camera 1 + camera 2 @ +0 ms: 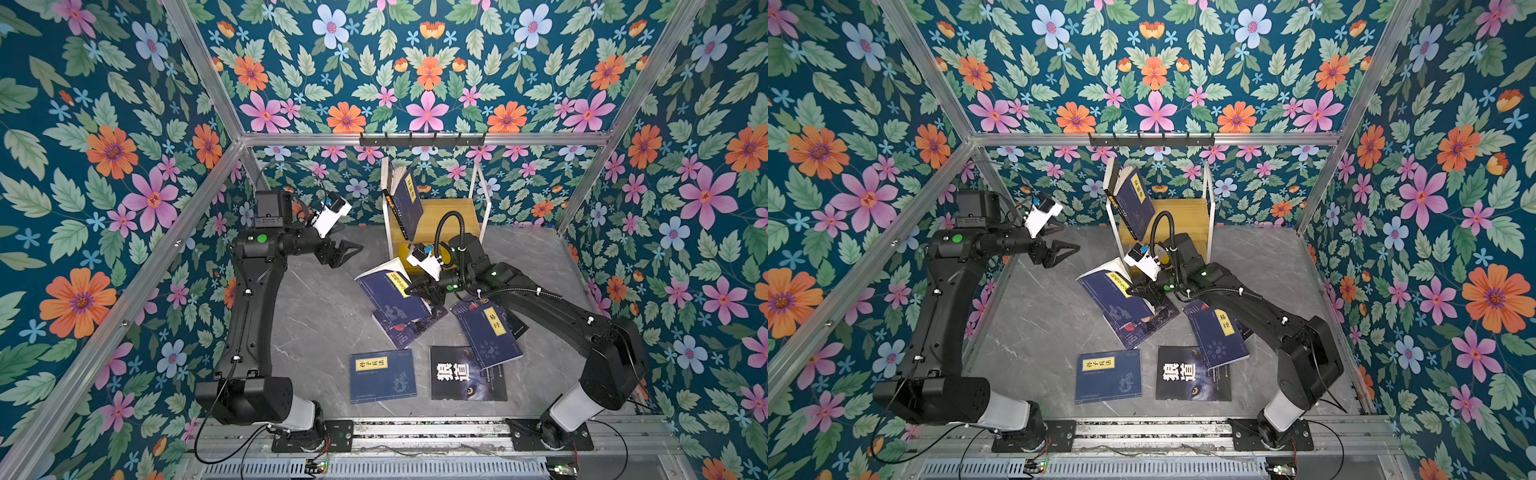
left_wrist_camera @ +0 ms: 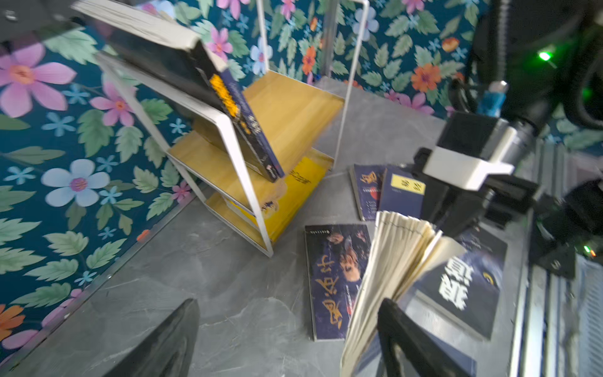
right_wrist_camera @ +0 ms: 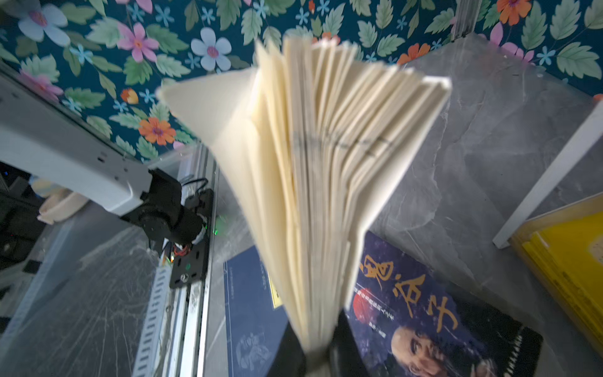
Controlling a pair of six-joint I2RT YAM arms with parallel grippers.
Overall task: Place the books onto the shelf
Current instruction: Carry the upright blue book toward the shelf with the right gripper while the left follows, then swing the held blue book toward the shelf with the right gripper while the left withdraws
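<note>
While floral walls [image 1: 428, 62] ring the grey tabletop [image 1: 316, 316], left fingers [image 2: 169, 339] gape; right fingers [image 1: 426, 289] clamp a navy book [image 1: 386, 291].

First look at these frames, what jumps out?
The right gripper is shut on a navy book, held tilted in the middle of the scene with its pages fanning open. At the back, leaning books stand tilted on the upper board of the shelf. The left gripper hangs open and empty, left of the shelf.

Black book [image 1: 457, 376] reads 狼道; navy book [image 1: 382, 376] reads 孙子兵法.
</note>
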